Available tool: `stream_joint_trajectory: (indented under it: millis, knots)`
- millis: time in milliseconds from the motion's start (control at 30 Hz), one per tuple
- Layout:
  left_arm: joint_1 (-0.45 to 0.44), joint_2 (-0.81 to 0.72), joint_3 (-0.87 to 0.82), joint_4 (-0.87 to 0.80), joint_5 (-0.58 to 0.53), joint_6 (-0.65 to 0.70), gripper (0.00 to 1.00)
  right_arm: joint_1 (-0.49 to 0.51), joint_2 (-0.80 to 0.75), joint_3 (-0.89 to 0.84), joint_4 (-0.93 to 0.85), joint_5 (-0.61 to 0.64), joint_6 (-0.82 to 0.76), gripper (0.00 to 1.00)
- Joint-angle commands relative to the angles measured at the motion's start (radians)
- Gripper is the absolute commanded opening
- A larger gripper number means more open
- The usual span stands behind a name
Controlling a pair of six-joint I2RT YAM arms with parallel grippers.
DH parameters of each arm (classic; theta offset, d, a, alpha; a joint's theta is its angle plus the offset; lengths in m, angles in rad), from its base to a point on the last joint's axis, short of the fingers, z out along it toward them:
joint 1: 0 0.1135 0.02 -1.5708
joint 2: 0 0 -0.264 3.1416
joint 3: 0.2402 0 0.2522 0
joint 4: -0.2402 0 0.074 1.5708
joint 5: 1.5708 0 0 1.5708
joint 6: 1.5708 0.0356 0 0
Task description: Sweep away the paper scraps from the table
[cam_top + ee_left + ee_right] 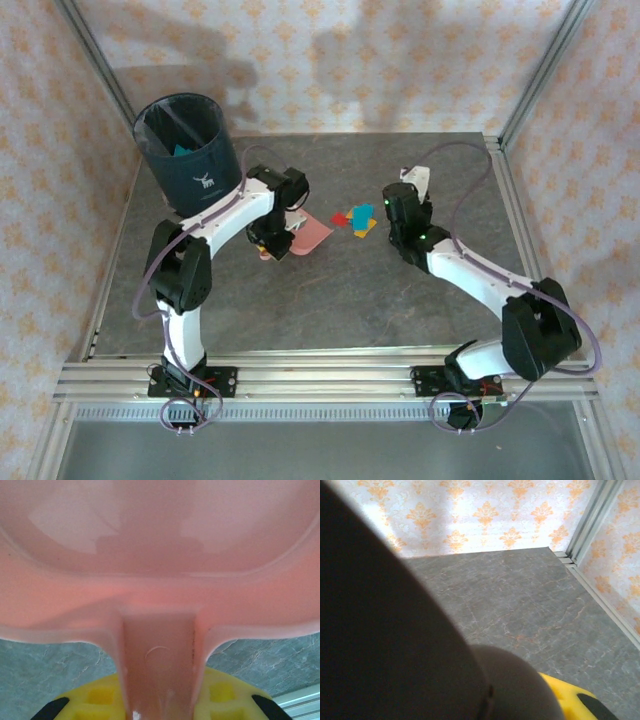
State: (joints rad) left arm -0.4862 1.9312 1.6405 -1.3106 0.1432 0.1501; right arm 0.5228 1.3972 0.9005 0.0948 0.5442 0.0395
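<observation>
The paper scraps, red, teal and yellow-orange, lie in a small cluster near the middle of the table. A pink dustpan is held above the table just left of them with its mouth towards them. My left gripper is shut on the dustpan's handle, with yellow fingers on both sides of it. My right gripper hovers just right of the scraps, shut on a dark rounded tool. That tool hides much of the right wrist view, and one yellow finger shows beside it.
A dark bin with a teal piece inside stands at the table's back left corner. Silver rails edge the table, and peach patterned walls close it in at the back and sides. Bare table surface stretches behind the right gripper.
</observation>
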Motion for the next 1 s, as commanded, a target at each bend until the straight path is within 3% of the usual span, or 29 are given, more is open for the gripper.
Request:
stream_joint_trajectory:
  millis: [0,967]
  knots:
    - [-0.012,0.038,0.037,-0.04,0.006,0.032,0.0,-0.003,0.03,0.05,0.054,-0.009,-0.008,0.0]
    - [-0.051,0.283,0.249,-0.182,0.08,0.078,0.0,0.027,0.243,0.178,0.052,-0.338,-0.028,0.0]
